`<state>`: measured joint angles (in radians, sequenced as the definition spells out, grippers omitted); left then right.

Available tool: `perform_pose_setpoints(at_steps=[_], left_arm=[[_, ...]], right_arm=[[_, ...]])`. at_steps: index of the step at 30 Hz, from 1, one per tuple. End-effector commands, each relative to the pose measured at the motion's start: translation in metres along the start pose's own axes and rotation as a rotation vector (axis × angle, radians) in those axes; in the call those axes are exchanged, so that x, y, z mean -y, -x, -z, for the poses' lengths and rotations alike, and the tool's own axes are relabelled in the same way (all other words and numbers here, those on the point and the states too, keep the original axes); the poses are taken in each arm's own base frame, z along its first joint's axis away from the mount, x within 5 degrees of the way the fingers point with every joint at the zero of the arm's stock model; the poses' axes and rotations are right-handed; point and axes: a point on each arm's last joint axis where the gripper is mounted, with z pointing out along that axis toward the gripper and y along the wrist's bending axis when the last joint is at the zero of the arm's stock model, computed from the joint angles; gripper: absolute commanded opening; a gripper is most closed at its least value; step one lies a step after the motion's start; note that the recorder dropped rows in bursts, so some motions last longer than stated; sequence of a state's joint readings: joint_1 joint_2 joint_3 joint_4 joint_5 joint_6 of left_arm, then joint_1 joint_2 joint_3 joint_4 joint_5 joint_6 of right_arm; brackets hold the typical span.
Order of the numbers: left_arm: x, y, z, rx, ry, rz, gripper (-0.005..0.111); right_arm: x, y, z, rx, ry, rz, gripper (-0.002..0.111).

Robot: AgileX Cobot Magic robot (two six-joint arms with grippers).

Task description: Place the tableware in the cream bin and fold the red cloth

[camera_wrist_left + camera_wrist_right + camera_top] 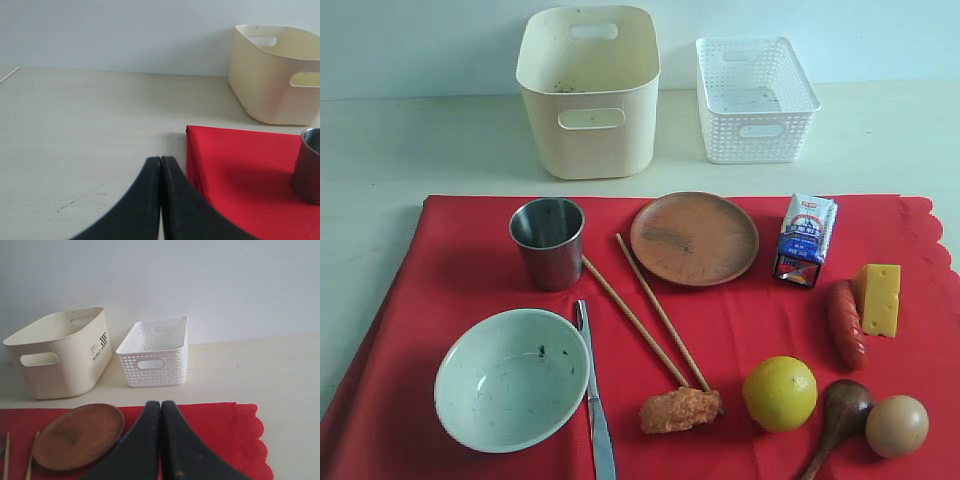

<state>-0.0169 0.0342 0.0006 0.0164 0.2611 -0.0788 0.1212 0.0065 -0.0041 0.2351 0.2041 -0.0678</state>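
Note:
On the red cloth [740, 310] lie a steel cup [549, 241], a brown plate [694, 238], a pale bowl [511, 379], two chopsticks [645, 316], a metal knife [593, 400] and a dark wooden spoon [840, 412]. The cream bin [588, 90] stands behind the cloth. Neither gripper shows in the exterior view. In the left wrist view my left gripper [160, 161] is shut and empty, over the table beside the cloth's corner [195, 145], with the cup [307, 165] and bin [275, 75] beyond. My right gripper [161, 405] is shut and empty above the cloth [225, 430] beside the plate [80, 435].
A white lattice basket [755, 98] stands right of the cream bin. Food lies on the cloth: a milk carton [805, 239], cheese [878, 298], a sausage [845, 323], an orange [780, 392], an egg [897, 426] and a fried piece [678, 409]. Bare table surrounds the cloth.

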Motion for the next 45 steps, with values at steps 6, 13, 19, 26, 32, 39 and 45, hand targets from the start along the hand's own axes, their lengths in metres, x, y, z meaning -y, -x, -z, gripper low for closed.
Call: perform_pose_setpoints(at_steps=[6,13,19,26,32,39,45], left_arm=[[0.0,0.001,0.0,0.001,-0.007,0.0,0.001],[0.0,0.001,0.0,0.001,-0.007,0.0,0.001],[0.0,0.001,0.0,0.001,-0.007,0.0,0.001],[0.0,0.001,0.0,0.001,-0.007,0.0,0.001],[0.0,0.001,0.0,0.001,-0.007,0.0,0.001],[0.0,0.001,0.0,0.001,-0.007,0.0,0.001],[0.0,0.001,0.0,0.001,-0.007,0.0,0.001]], right_arm=[[-0.001,0.01,0.001,0.124,0.04,-0.454,0.0],[0.001,0.017,0.002,0.202,0.06,-0.694,0.0],[-0.006,0.039,0.004,0.155,0.07,-0.566,0.0],[-0.012,0.066,-0.031,-0.176,-0.031,-0.332,0.0],[-0.009,0.072,-0.069,-0.493,-0.12,-0.18,0.0],[-0.002,0.045,-0.113,-0.849,-0.169,-0.104,0.0],[0.001,0.01,-0.133,-1.078,-0.184,-0.112,0.0]])
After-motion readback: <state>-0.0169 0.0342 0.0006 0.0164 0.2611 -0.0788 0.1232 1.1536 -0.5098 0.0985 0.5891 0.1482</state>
